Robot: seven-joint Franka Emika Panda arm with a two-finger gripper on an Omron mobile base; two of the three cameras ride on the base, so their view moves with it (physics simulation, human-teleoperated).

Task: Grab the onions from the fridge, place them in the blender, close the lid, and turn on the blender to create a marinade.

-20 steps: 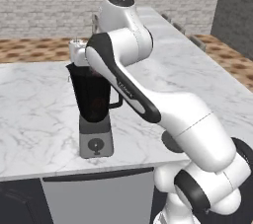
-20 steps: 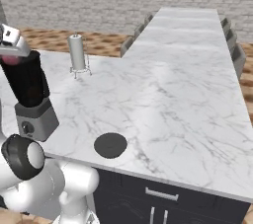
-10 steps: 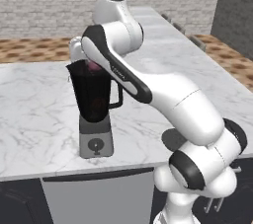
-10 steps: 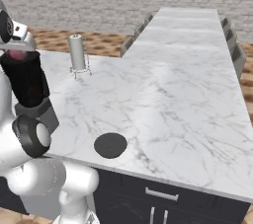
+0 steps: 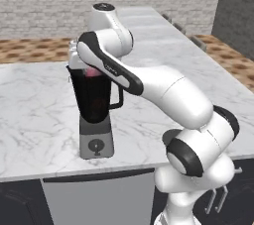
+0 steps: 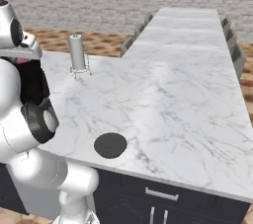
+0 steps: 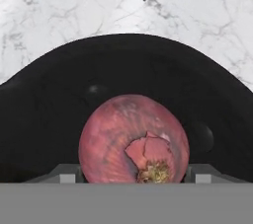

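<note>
Onion at blender mouth

Onion (image 7: 134, 139) sits right in front of my hand camera, dark red, root end facing me, between the two finger tips at the bottom of the view. I read the jaws as clamped on it, tips hugging both sides. Behind it is the black inside of the blender (image 5: 95, 101) jar, so the onion is at the jar mouth, over the opening. From the left base view I see a bit of pink at the jar rim under the gripper (image 5: 89, 72), arm bent over the top of the jar. Blender stands on its grey base with the round dial, near the front edge of the marble worktop (image 6: 168, 94). Jar handle points toward the arm side. Lid (image 6: 110, 145) lies flat on the worktop near the front edge, well apart from the blender, jar uncovered. White cylinder on a stand (image 6: 77, 55) stands further back on the worktop, also seen at the top of the hand view.
</note>
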